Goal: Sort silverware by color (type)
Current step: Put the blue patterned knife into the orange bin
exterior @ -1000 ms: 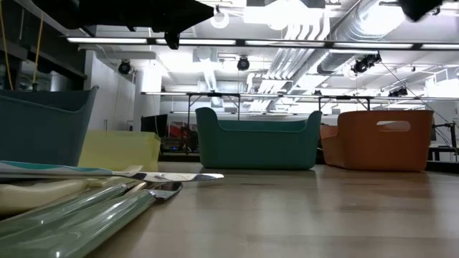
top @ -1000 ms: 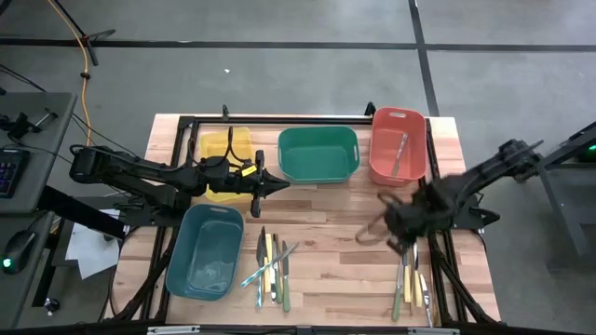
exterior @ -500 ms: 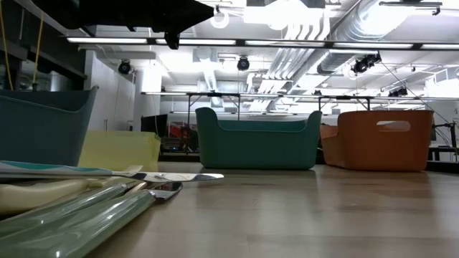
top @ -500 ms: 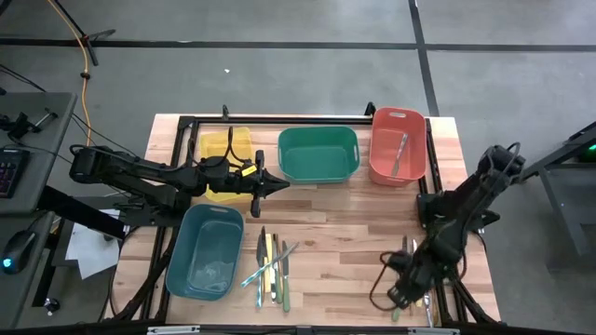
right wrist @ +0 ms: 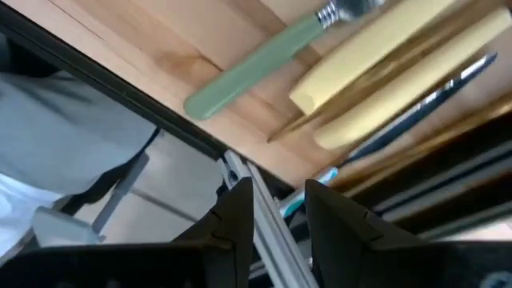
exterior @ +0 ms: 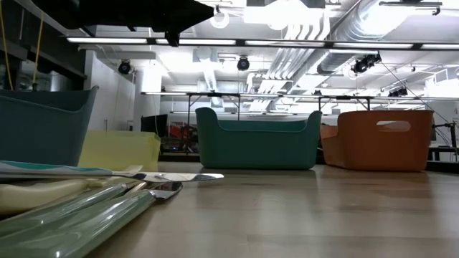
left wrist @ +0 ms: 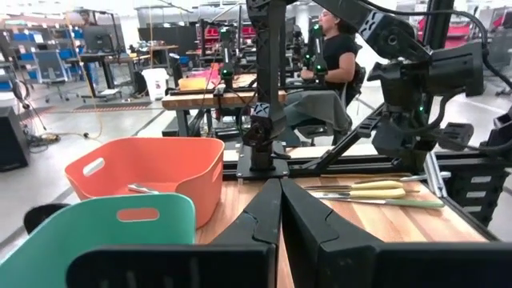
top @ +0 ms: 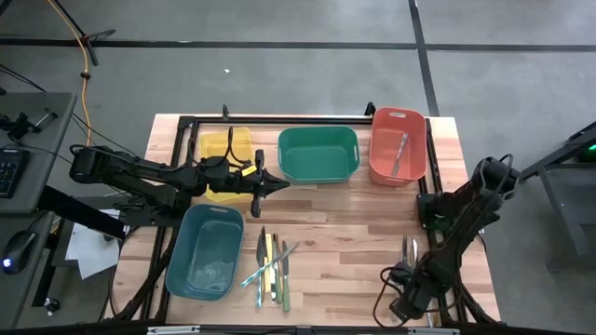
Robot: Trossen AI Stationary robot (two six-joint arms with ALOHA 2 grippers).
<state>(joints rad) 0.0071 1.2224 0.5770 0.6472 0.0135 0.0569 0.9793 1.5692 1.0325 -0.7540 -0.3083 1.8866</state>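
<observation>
Silverware lies in two piles on the wooden table: a middle pile with green, yellow and light-blue handles, and a right pile near the right edge. One silver piece lies in the red bin. My right gripper hangs open, pointing steeply down over the table's near right corner, just beyond the handle ends of a green-handled fork and yellow-handled pieces. Nothing sits between its fingers. My left gripper is shut and level, in the air by the green bin.
A yellow bin and a teal bin stand on the left. Black frame rails run along the table's edges. In the left wrist view a person sits beyond the table. Bare wood lies between the two piles.
My right gripper has swung from above the table's right middle toward the near edge and down, ending low over the near right corner beside the right pile. Its wrist has turned on the way. The silverware has not moved.
</observation>
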